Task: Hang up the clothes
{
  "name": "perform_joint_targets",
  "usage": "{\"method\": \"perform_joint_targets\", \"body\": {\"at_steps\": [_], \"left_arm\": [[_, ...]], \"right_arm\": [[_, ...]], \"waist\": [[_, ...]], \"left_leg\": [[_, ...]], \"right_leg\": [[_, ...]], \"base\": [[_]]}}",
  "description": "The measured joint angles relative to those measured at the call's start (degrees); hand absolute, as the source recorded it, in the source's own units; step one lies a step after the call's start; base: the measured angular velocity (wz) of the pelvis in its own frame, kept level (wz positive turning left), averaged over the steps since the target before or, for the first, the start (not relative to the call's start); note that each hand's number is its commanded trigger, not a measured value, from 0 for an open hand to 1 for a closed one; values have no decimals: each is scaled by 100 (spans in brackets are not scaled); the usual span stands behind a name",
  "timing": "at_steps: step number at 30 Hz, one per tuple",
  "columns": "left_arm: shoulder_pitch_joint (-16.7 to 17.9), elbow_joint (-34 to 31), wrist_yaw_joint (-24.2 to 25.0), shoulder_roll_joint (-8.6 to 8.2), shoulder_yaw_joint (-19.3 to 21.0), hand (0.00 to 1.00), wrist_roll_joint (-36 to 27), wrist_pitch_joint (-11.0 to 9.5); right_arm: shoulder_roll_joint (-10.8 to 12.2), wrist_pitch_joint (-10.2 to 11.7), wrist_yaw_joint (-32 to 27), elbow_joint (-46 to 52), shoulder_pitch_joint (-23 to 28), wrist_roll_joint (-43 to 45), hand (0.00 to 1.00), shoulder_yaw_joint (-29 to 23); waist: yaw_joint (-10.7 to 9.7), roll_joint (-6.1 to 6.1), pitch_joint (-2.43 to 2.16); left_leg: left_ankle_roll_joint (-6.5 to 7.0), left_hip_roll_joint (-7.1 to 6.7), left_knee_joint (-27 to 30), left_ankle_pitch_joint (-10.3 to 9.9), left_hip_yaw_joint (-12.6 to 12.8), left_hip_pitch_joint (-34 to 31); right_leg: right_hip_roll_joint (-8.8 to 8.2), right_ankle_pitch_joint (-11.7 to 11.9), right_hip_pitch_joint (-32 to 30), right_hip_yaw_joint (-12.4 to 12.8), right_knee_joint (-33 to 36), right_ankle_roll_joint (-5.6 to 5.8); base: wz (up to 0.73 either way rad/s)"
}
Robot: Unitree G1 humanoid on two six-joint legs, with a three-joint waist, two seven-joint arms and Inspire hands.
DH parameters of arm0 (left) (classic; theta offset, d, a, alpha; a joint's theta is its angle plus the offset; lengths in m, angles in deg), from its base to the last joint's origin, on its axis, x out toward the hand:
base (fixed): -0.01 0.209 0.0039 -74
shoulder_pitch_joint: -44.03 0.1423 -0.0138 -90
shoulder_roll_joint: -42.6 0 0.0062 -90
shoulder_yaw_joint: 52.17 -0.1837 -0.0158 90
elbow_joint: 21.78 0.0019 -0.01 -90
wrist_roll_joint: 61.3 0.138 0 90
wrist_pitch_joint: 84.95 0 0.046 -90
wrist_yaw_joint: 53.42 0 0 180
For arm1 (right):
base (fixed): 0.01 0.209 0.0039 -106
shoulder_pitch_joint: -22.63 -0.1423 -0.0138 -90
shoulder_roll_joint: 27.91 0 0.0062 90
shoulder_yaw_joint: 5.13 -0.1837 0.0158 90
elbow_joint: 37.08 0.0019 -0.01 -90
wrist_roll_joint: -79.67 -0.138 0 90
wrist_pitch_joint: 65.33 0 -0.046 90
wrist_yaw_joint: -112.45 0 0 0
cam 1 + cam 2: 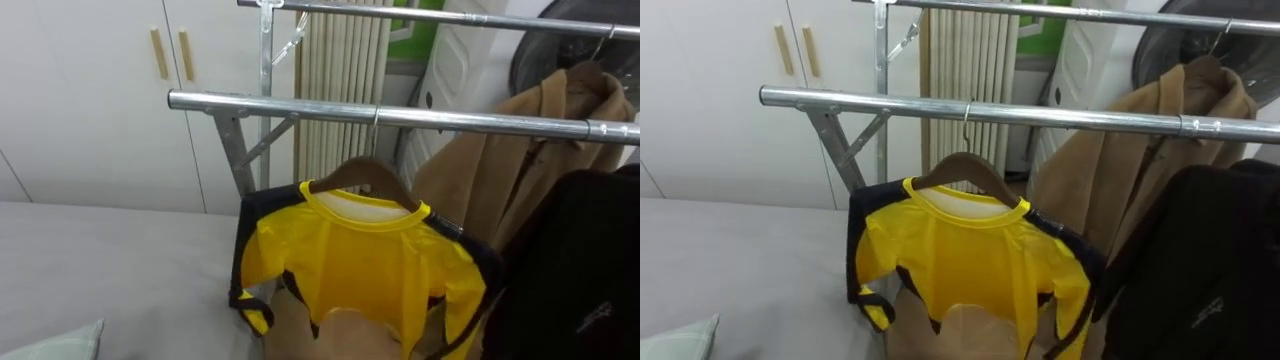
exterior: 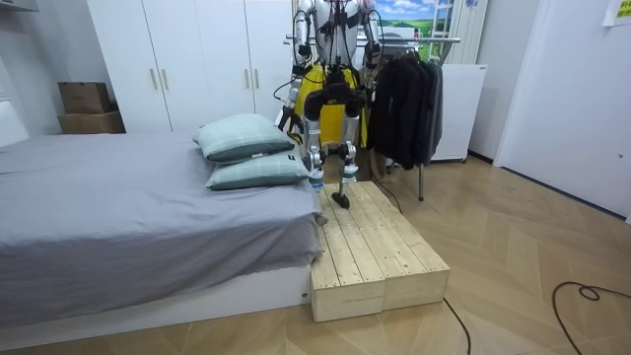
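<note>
Hanging on its wooden hanger (image 1: 362, 178), the yellow shirt (image 1: 360, 270) is dangling from the rack's front rail (image 1: 300, 108); I cannot tell the hands' state.

We lose the yellow shirt (image 1: 365, 270) below its chest at the bottom edge, and the black garment (image 1: 580, 270) runs off the right edge. All but a corner of a pillow (image 1: 60, 345) is cut off at lower left. In the room view the robot's body hides most of the shirt.
</note>
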Motion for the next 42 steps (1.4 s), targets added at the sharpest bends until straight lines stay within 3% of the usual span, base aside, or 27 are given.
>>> {"method": "perform_joint_targets", "body": {"at_steps": [8, 14, 19, 30, 42], "left_arm": [[6, 34, 1, -1, 50, 0, -13, -4], [4, 112, -3, -12, 38, 0, -247, -140], [5, 118, -5, -20, 44, 0, -243, -164], [1, 117, -14, -25, -60, 0, -245, -269], [-5, 119, 13, -37, -134, 0, -472, -335]], "right_arm": [[10, 145, -8, -1184, 58, 445, 0, -136], [48, 145, 17, -2035, 106, 474, 0, -135], [78, 151, 61, -2242, 226, 478, 0, -136], [313, 167, 645, -2731, 386, -176, 0, -106], [306, 171, 930, -2935, 353, -249, 0, -125]], "waist": [[-30, 33, 18], [-38, 92, 35], [-80, 149, 7], [-210, 193, 7], [-223, 220, 23]], "left_leg": [[5, -1, -18, -10, 4, 90], [1, -2, -17, -33, 84, 92], [5, -2, -17, -41, 84, 96], [2, -6, -21, -47, 116, 106], [8, -11, -19, -50, 111, 87]], "right_leg": [[19, -38, 80, 98, -12, 11], [19, -22, 70, 110, -20, 24], [19, -21, 72, 115, -27, 23], [15, 0, 52, 92, -3, -6], [-5, 23, 46, 76, -8, -34]], "base": [[0], [-5], [0], [-1], [0]]}}
